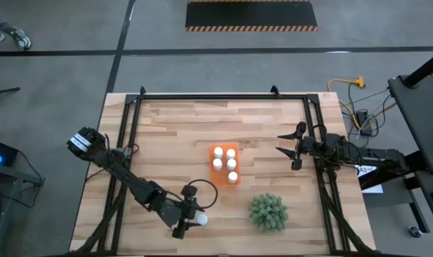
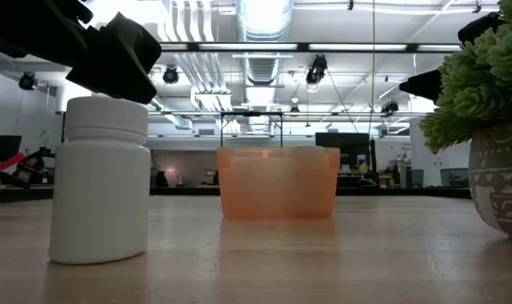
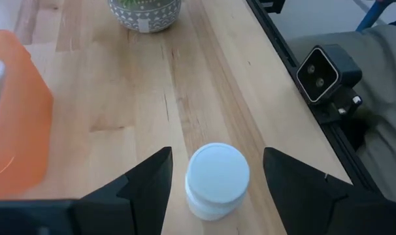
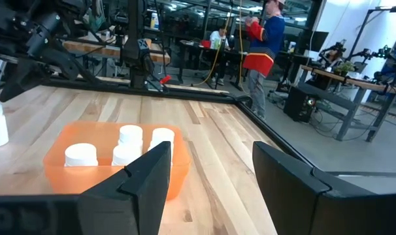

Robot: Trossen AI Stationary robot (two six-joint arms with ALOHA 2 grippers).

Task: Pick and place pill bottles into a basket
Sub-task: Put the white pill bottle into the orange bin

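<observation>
Left pincer (image 1: 191, 225), fingers apart, straddles 1 pill bottle (image 1: 201, 220) on the tabletop (image 1: 173, 135), lower centre. Basket (image 1: 225, 165) holds 5. Right pincer (image 1: 289, 148) apart, right of centre.

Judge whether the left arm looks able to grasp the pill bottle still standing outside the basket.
Probably yes. The left gripper is open with a finger on each side of the loose pill bottle, which stands upright on the table. Nothing lies between them; the basket and plant sit apart.

Orange basket (image 1: 217, 151) mid-table holding five upright white-capped pill bottles (image 1: 231, 163); sixth bottle (image 1: 201, 219) upright on the table, at basket's 7 o'clock, well apart.
</observation>
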